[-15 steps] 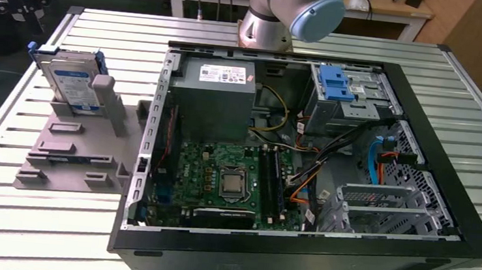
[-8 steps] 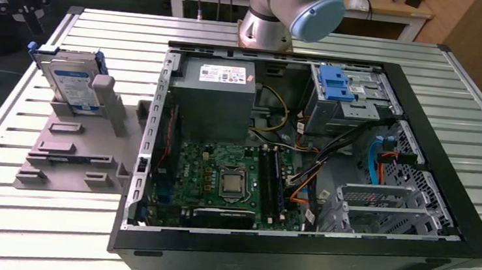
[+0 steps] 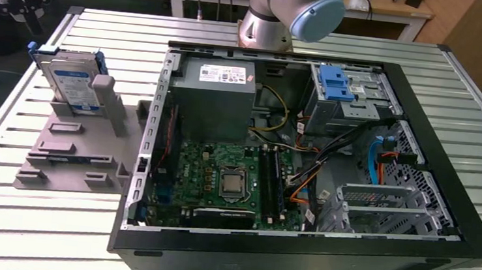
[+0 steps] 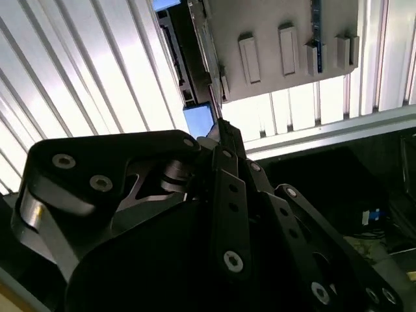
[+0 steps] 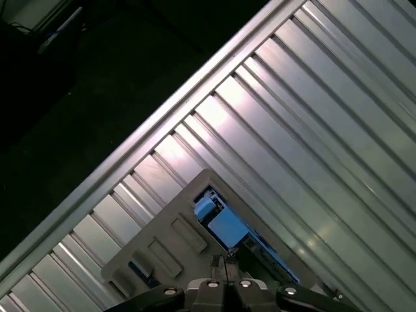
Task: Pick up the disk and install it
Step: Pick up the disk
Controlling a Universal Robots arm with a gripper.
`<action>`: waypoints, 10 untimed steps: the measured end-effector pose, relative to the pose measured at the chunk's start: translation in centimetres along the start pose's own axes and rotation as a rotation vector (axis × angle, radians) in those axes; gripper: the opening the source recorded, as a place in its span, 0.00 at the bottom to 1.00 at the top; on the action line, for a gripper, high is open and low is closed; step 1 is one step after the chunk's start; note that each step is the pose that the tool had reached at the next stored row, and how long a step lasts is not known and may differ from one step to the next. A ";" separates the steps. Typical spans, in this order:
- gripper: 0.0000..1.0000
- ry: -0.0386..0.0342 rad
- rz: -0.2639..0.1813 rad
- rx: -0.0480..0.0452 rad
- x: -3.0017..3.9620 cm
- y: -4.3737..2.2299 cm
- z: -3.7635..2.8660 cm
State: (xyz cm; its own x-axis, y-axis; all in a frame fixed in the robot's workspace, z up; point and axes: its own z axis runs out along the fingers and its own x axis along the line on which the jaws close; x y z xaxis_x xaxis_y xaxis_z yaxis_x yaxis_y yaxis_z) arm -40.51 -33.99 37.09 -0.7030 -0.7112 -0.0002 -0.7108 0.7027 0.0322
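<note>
an open computer case (image 3: 445, 192) lies on the bench (image 3: 41, 222), filling the centre and right of the exterior frame. a stand (image 3: 74, 153) sits just beside it at the left, with the disk (image 3: 69, 84) upright in its far end, upper left. inside the case, a power supply box (image 3: 213, 100) lies behind the motherboard (image 3: 219, 179), and a drive bay (image 3: 349, 95) is upper right. the arm base (image 3: 273, 20) stands behind the case, top centre. in the first wrist view the pincer (image 5: 227, 260) hangs above the stand.

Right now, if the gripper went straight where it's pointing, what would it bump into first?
Probably the disk in its grey holder. In the first wrist view the gripper points right at its blue edge, nothing in between. How far away it is, I can't tell.
</note>
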 end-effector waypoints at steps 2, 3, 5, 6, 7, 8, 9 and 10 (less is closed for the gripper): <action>0.11 0.0008 -0.026 0.0000 0.00 0.00 0.00; 0.11 0.0013 -0.038 0.0000 0.00 0.00 0.00; 0.11 0.0019 -0.061 0.0000 0.00 0.00 0.00; 0.11 0.0023 -0.072 0.0000 0.00 0.00 0.00; 0.11 0.0027 -0.083 0.0000 0.00 0.00 0.00; 0.11 0.0030 -0.095 0.0001 0.00 0.00 0.00; 0.11 0.0034 -0.107 0.0001 0.00 0.00 0.00; 0.11 0.0037 -0.119 0.0001 0.00 0.00 0.00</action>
State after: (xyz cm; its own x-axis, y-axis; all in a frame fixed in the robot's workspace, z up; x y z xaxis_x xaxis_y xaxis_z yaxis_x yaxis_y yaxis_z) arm -40.51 -33.99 37.09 -0.6138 -0.7895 -0.0004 -0.7891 0.6135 0.0321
